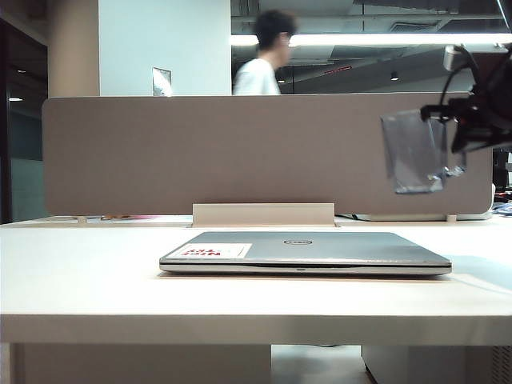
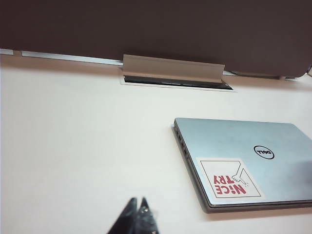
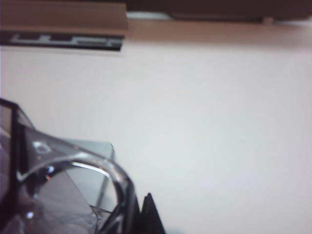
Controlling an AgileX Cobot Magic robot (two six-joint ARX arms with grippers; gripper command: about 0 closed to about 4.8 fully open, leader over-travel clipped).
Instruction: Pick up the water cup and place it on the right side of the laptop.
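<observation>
You've got the water cup (image 1: 414, 152) up in the air, well above the table (image 1: 96, 264) and off to the right of the laptop (image 1: 304, 252), held upright with its base down. The right gripper (image 1: 468, 128) has it from the side by the handle/rim area, fingers clamped on the cup w/ almost no gap. In the right wrist view the cup's clear handle sits right against the fingertip (image 3: 148, 217), so the grip looks firm.

Carrying it this high makes sense: it clears the laptop lid and keeps the cup away from the partition (image 1: 240, 152) behind. Bare table shows under the cup, so the drop spot looks free, approx. level w/ the laptop's right edge.

The left gripper (image 2: 139, 219) is parked over the table on the laptop's left, fingertips together, holding nothing, out of the way so only 1 arm works the cup.

Next you'd prob. lower straight down, keep it upright, and let go only once the base sits flat. Risk: thin handle grip may let the cup swing or tip.
</observation>
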